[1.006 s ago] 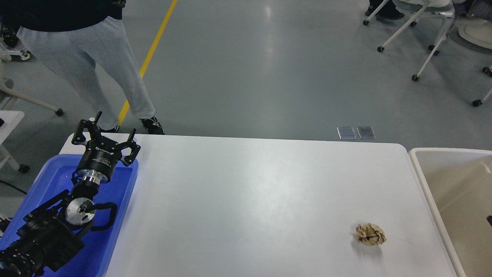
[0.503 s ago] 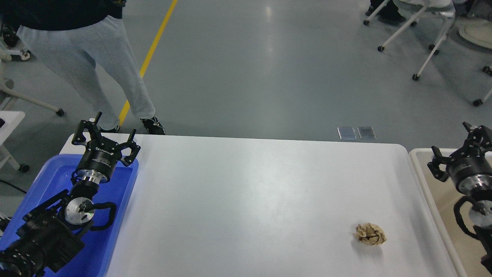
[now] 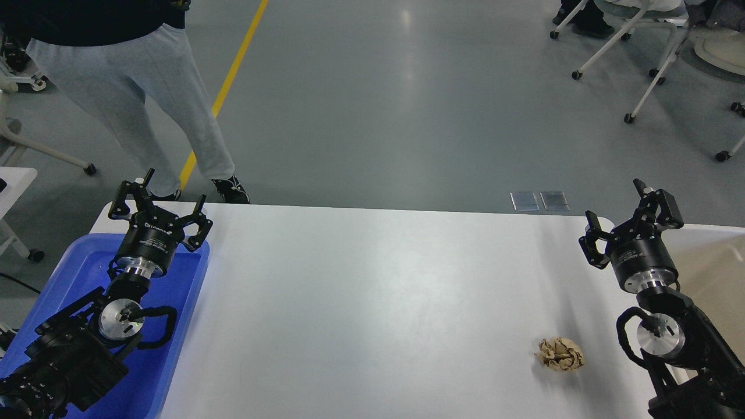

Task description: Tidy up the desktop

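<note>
Step in hand, as judged: approach for pickup of the last loose item; no grasp made yet

Near field: 1 crumpled ball of brown paper (image 3: pixel 560 354) lies on the desktop (image 3: pixel 372 291), toward 5 o'clock of the tabletop, close to its right edge and near edge. Nothing touches it. The desktop itself is the wide white rounded-corner surface filling the lower middle of the view; it carries only this 1 item as loose litter.

Middle field: right gripper (image 3: pixel 631 222) stands at 1 o'clock from the paper ball, well apart from it and raised, fingers spread, holding nothing. Left gripper (image 3: pixel 161 205) stands over the far rim of the blue tray (image 3: pixel 180 343) at the desktop's 9 o'clock side, fingers likewise spread, holding nothing.

Right edge: 1 beige bin (image 3: pixel 710 256), at 3 o'clock of the desktop, partly hidden by the right arm.

Far field: 1 person's legs (image 3: pixel 134 99) at 11 o'clock beyond the table; wheeled chairs (image 3: pixel 634 35) at 1 o'clock.

Next move, as judged: right gripper must come back toward 7 o'clock and down, straddle the ball with jaws apart, close lightly, then carry it to the bin. Risk: light paper may skid
</note>
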### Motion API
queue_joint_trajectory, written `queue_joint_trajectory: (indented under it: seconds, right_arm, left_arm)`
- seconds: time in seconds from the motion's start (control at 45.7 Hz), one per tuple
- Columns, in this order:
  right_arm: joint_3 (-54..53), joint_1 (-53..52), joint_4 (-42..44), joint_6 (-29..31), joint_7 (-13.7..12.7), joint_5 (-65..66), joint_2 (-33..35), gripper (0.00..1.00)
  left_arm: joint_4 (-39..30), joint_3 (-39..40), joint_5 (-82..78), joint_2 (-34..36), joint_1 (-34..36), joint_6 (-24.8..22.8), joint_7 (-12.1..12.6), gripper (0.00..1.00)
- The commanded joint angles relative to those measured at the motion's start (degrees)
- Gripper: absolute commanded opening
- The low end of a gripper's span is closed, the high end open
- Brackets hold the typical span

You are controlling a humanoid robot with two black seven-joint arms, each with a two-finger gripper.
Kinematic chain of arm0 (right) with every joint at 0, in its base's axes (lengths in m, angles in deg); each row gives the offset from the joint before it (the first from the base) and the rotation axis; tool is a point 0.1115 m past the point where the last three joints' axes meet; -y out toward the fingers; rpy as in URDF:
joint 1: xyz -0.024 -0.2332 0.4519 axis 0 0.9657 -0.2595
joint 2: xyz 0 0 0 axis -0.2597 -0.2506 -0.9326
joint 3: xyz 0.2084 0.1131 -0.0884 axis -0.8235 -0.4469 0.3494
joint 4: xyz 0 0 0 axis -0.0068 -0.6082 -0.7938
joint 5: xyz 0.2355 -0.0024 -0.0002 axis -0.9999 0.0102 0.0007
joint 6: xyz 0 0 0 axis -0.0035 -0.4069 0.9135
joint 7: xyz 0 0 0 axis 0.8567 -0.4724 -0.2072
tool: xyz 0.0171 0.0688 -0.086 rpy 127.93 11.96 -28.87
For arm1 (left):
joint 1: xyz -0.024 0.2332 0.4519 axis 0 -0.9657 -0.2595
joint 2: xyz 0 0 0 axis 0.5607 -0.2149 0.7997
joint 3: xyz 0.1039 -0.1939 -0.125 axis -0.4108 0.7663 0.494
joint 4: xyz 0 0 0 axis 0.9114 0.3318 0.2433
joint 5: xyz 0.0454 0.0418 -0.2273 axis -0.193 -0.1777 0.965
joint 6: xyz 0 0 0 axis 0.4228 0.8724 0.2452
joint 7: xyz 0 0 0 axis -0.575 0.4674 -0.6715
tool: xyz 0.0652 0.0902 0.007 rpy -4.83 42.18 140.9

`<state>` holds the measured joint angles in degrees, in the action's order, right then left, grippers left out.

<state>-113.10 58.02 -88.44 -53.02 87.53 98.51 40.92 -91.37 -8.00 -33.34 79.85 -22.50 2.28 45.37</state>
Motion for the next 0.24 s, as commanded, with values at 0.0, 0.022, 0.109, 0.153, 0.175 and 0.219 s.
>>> queue_joint_trajectory:
  seconds: [0.0,0.022,0.109,0.153,0.175,0.219]
  right_arm:
    - [0.0,1.5,-0.4,0.2,1.1,1.4,-2.6,0.99]
    - [0.4,1.5,-0.4,0.2,1.1,1.4,-2.6,0.99]
    - [2.0,1.8,-0.7,0.2,1.1,1.3,-2.5,0.99]
    - [2.1,1.8,-0.7,0.1,1.1,1.3,-2.4,0.99]
    - [2.1,1.8,-0.7,0.1,1.1,1.3,-2.3,0.99]
    - [2.0,1.7,-0.4,0.0,1.1,1.3,-2.3,0.99]
  left_arm:
    - [0.0,0.0,0.0,0.0,0.0,0.0,0.0,1.00]
    - [0.0,0.0,0.0,0.0,0.0,0.0,0.0,1.00]
    - [0.0,0.0,0.0,0.0,0.0,0.0,0.0,1.00]
    - [0.0,0.0,0.0,0.0,0.0,0.0,0.0,1.00]
    - [0.0,0.0,0.0,0.0,0.0,0.0,0.0,1.00]
    - [0.0,0.0,0.0,0.0,0.0,0.0,0.0,1.00]
